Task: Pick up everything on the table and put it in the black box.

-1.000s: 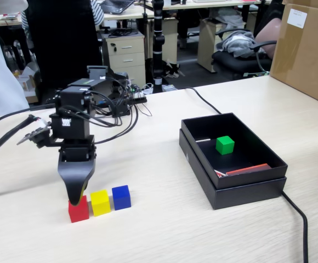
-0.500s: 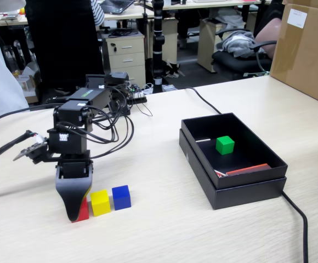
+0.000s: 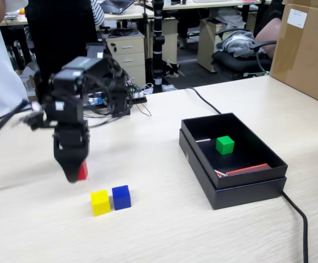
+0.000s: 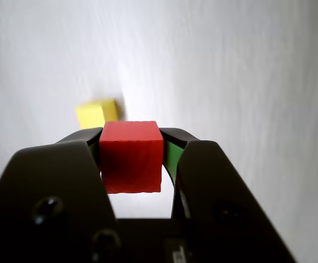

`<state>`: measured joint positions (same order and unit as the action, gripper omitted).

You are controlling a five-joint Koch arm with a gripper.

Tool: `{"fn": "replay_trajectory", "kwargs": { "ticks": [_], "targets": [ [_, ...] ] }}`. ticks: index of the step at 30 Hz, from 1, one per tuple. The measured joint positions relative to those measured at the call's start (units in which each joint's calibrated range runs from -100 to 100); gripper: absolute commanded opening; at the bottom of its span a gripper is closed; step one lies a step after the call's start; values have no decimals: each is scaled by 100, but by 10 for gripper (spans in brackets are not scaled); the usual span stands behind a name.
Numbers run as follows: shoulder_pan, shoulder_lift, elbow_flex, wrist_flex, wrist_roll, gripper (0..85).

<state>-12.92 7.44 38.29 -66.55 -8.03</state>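
gripping the red cube (image 4: 130, 156), jaws hang above the table (image 3: 164, 230).

An office: desks, drawer pedestals (image 3: 127, 52) and a swivel chair (image 3: 241, 52) behind.

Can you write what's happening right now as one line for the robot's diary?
tool: shut on red cube, lifted | green cube: in black box | yellow cube, blue cube: on table

Red cube (image 4: 131, 156) clamped in the gripper (image 4: 132, 143) above the table (image 3: 164, 230); yellow (image 3: 100, 202) and blue (image 3: 121, 197) cubes close together (at its 5 o'clock); green cube (image 3: 225, 144) inside the black box (image 3: 241, 189).
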Motion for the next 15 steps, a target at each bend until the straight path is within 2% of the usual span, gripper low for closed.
{"fn": "replay_trajectory", "kwargs": {
  "ticks": [1, 4, 5, 7, 8, 9, 11, 15],
  "targets": [
    [210, -1023, -529, -302, 181, 93],
    [757, -2227, -1497, -379, 498, 94],
    [1201, -2641, -1661, -372, 752, 94],
    [1436, -2731, -1643, -372, 860, 96],
    [1939, -2693, -1597, -372, 1226, 96],
    [1958, -2680, -1588, -372, 1241, 96],
    [2501, -2278, -958, -372, 1509, 97],
    [2745, -1333, -246, -372, 1592, 97]
  ]
}}
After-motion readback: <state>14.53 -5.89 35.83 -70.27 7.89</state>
